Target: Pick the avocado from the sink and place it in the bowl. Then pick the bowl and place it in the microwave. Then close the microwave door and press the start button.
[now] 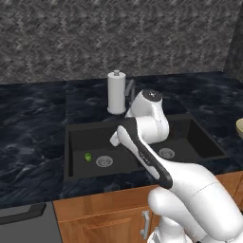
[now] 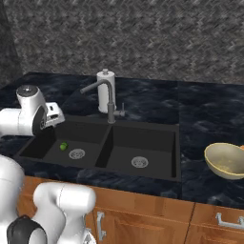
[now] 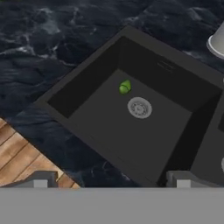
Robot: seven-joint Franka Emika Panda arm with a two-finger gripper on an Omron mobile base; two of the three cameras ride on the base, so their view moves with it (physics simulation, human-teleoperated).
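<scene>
Dark marbled counter [image 1: 33, 118] runs under a grey herringbone wall, with wooden cabinet fronts [image 2: 143, 219] below it, and set into the stone is the black double-basin sink [image 1: 76, 130]. From the left base view the white arm rises from about five o'clock, bends at a dark-banded elbow and reaches up over the divider between the two basins, its wrist cocked near the middle of the picture so the hand tips down toward the left basin. In the right base view the wrist and hand show at about nine o'clock, hanging above the sink's left rim. Looking along the hand, the gripper [image 3: 109, 181] has its two fingertips standing far apart at the bottom corners, jaws spread wide with nothing between them. The avocado [image 1: 88, 157] lies on the floor of the left basin, just beside the round metal drain [image 3: 139, 107], at roughly ten o'clock from it in the hand view, well apart from the fingertips. Behind the sink stand the grey faucet [image 2: 106, 95] and a white paper towel roll [image 1: 116, 92]. The bowl [image 2: 226, 161] sits on the counter at three o'clock from the sink, tilted a little
</scene>
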